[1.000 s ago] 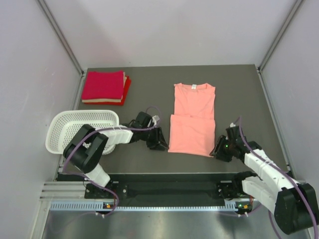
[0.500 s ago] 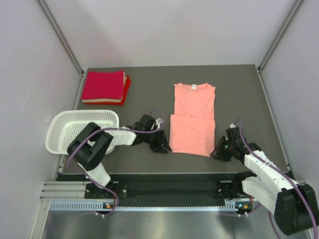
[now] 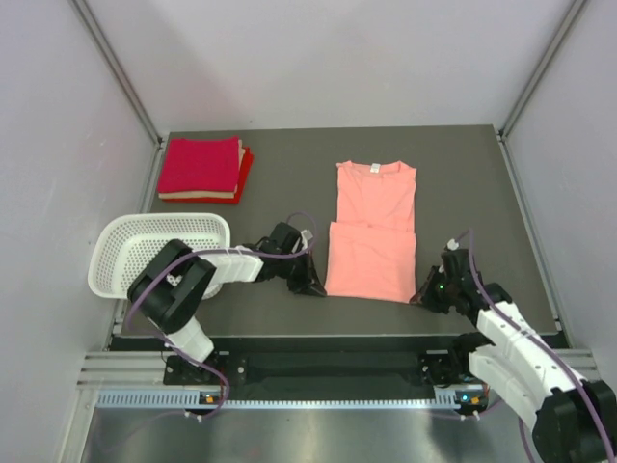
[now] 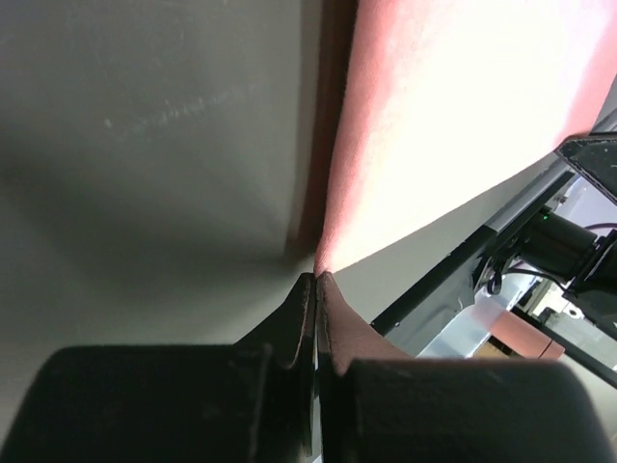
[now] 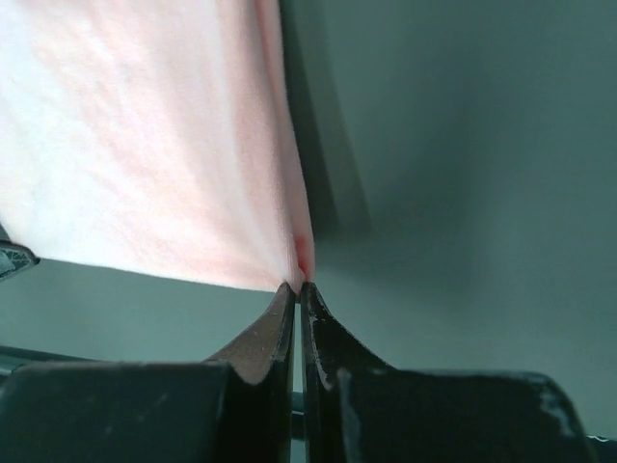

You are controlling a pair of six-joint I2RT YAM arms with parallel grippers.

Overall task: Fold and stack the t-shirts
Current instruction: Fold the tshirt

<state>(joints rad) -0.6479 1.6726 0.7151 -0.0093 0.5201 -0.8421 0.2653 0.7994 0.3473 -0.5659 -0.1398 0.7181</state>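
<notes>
The salmon-pink t-shirt [image 3: 374,231] lies flat mid-table, its lower half folded up over itself, with the collar at the far end. My left gripper [image 3: 317,286] is at its near left corner. In the left wrist view the jaws [image 4: 316,278] are pressed together with the shirt corner [image 4: 434,125] pinched at their tips. My right gripper [image 3: 422,296] is at the near right corner. In the right wrist view it [image 5: 297,286] is shut on the cloth's corner [image 5: 145,145]. A stack of folded crimson t-shirts [image 3: 201,166] sits at the far left.
A white perforated basket [image 3: 159,251] stands at the near left, beside the left arm. The table's front edge [image 3: 328,338] is just in front of both grippers. Grey walls enclose the table on three sides.
My left gripper has closed on the shirt's near left corner. My right gripper has closed at the near right corner. The shirt's near edge has barely moved.
</notes>
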